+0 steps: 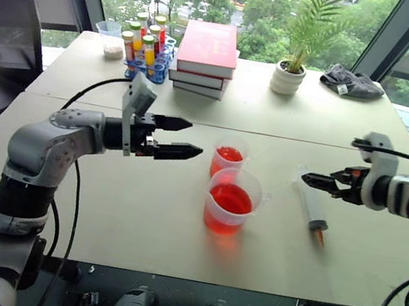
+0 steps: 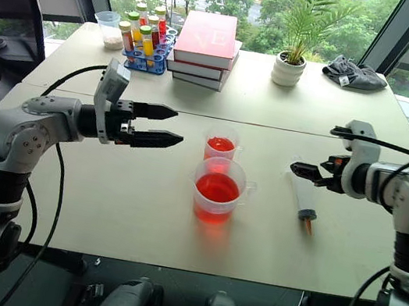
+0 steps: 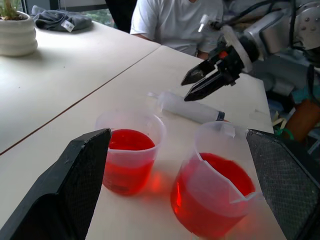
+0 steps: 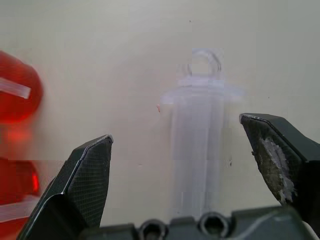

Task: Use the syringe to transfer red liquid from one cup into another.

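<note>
My right gripper [image 1: 312, 179] stands with fingers spread wide and nothing between them, hanging just over the plunger end of the syringe [image 1: 313, 205]. The syringe lies flat on the table [image 1: 137, 220], free of the fingers. In the right wrist view its barrel [image 4: 195, 150] runs up between the two open fingers, finger flange and plunger ring at the far end.

My left gripper [image 1: 179, 137] is also wide open and empty, pointing level toward the cups from their left, apart from both.

Step in hand, as I judge it: the syringe is down and both cups hold red, so either a transfer is finished or the syringe has yet to be taken up for a draw. I cannot tell which from this alone.

If more is to be moved, the next move calls for lowering the right fingers around the barrel, closing on it squarely, then lifting without rolling it, tip kept low over the table.

Syringe: clear barrel, dark seal sitting near the orange tip [image 1: 318, 238], so it reads as emptied. Tip points toward me, plunger end away.

Big cup [image 1: 231, 202]: nearer me, upright, red liquid [image 1: 230, 199] roughly a third to half up. Small cup [image 1: 228, 157]: just behind it, nearly touching, also holding red. Syringe well right of both.
</note>
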